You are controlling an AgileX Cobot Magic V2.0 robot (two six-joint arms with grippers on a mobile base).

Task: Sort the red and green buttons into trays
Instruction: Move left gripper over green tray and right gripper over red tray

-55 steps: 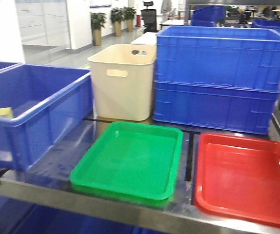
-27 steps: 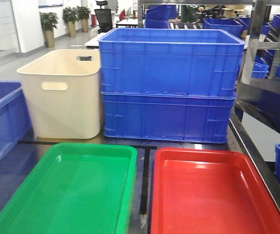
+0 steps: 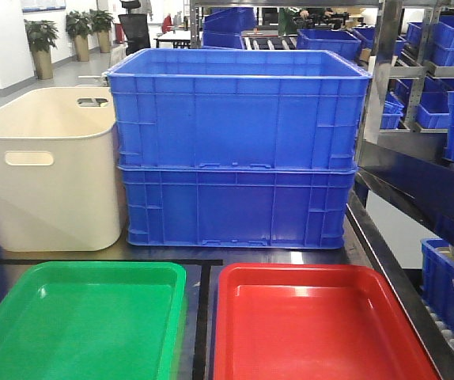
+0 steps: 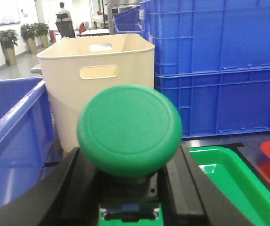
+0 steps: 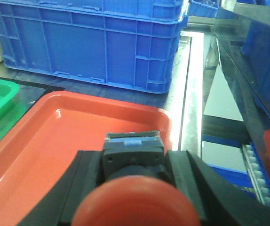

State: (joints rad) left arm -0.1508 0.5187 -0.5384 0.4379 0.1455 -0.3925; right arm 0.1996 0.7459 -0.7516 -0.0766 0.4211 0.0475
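the left pincer (image 4: 128, 193) is clenched on the dark body of a green button (image 4: 129, 129), its cap facing the wrist camera, just left of the green tray (image 4: 229, 181). the right pincer (image 5: 132, 176) grips a red button (image 5: 134, 207) over the red tray (image 5: 78, 127). both trays lie side by side on the bench (image 3: 290, 257), in front of stacked blue crates (image 3: 235, 142) and a cream tub (image 3: 45, 170).

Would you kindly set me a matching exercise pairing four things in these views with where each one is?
1. green button
2. red button
3. cream tub
4. red tray

A. left of the stacked blue crates
B. held in the right gripper
C. right of the green tray
D. held in the left gripper

Pairs: 1-D, 2-B, 3-A, 4-C.
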